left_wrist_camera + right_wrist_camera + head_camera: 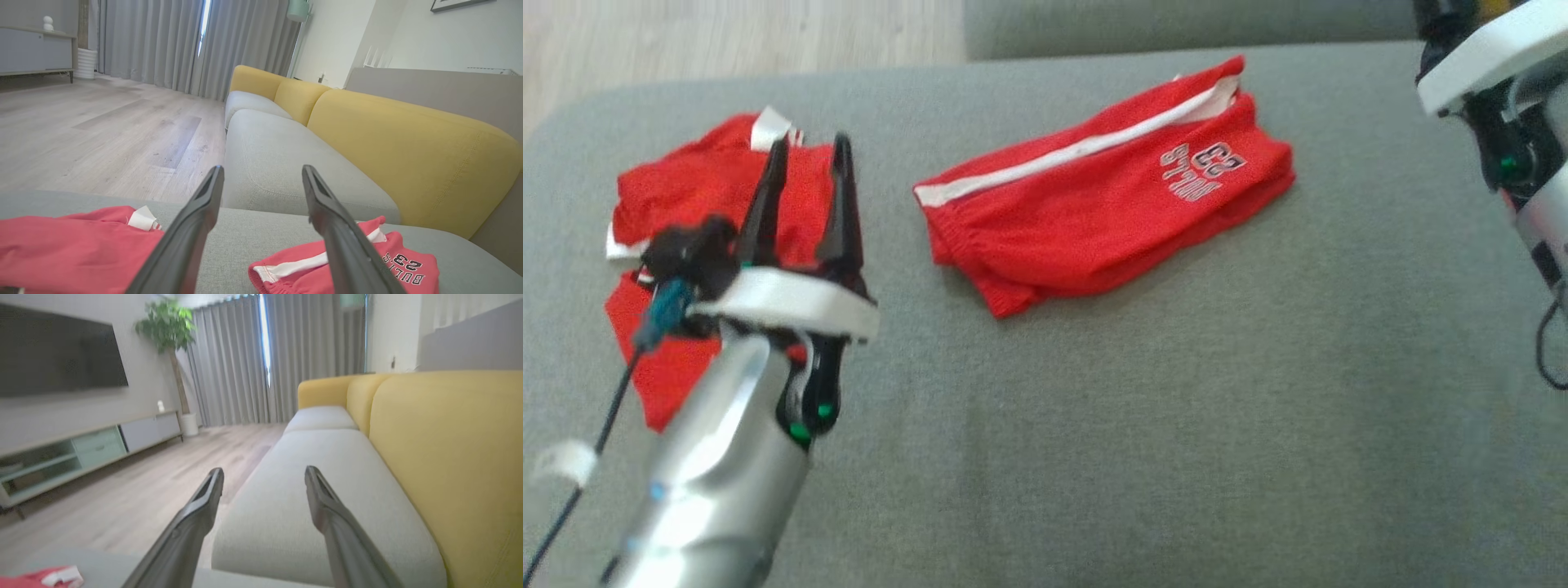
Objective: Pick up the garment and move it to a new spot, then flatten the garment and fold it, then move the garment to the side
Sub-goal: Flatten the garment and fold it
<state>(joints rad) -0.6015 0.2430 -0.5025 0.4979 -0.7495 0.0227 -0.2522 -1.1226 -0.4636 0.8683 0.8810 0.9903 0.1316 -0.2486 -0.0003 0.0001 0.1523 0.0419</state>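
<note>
A red garment point(1111, 196) with a white side stripe and "BULLS 23" print lies folded at the middle of the grey cushion point(1176, 425); it also shows in the left wrist view point(392, 261). A second red garment point(686, 188) lies crumpled at the left point(61, 249), and a corner of it shows in the right wrist view point(36, 577). My left gripper point(810, 143) hovers over the crumpled garment's right edge, open and empty point(262, 169). My right wrist point(1486, 57) is at the upper right corner. The right gripper point(263, 470) is open and empty, well above the cushion.
A sofa with grey seats and yellow backs point(408, 155) stands beyond the cushion's far edge. Wood floor point(727, 33) lies past the far left edge. A TV cabinet point(81, 445) and a potted plant point(167, 326) stand across the room.
</note>
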